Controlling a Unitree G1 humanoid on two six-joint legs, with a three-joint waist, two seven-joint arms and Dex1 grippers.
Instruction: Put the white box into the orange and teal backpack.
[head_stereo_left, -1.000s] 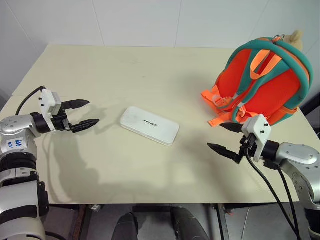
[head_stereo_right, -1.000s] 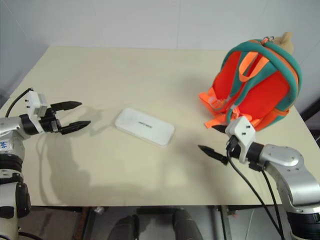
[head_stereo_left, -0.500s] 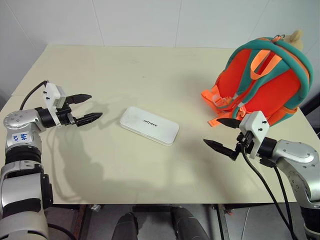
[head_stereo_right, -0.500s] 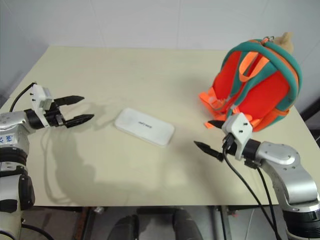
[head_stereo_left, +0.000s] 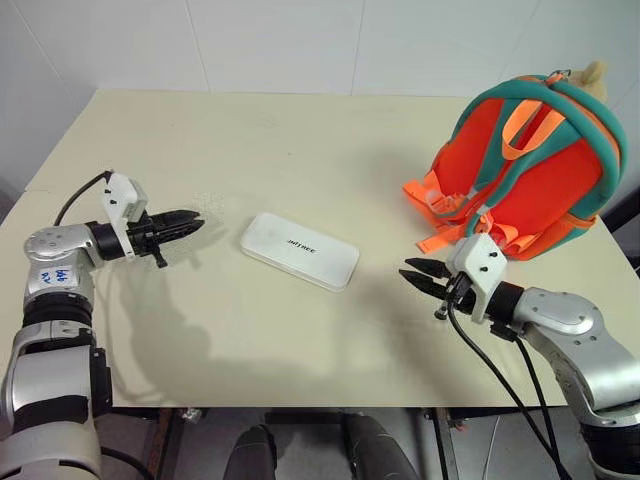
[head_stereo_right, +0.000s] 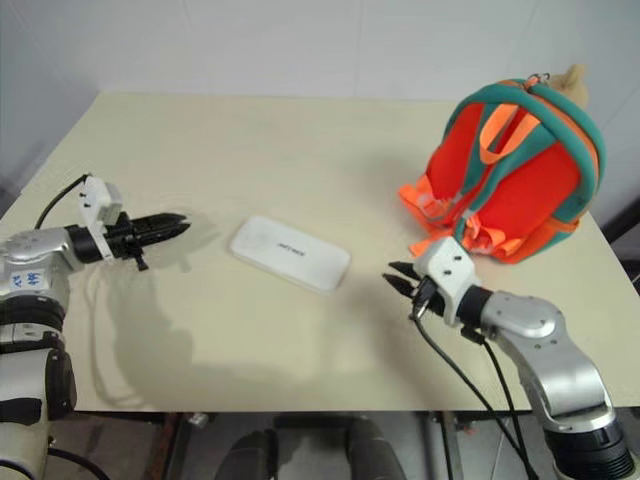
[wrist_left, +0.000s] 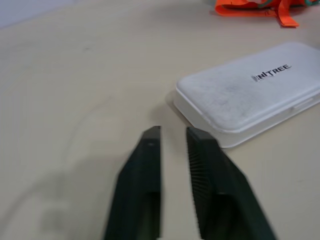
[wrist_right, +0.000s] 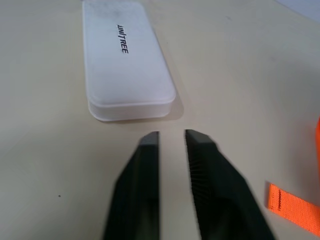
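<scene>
Both end effectors had just snapped nearly together on nothing, where a moment before their fingers stood wide apart. The left end effector pointed at the white box from its left, the right end effector from its right, neither touching it. The box lay flat mid-table, well apart from the orange and teal backpack standing at the table's right edge. No grasp had begun; the fingers would probably need reopening.

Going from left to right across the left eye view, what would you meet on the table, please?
left gripper → white box → right gripper → orange and teal backpack
</scene>
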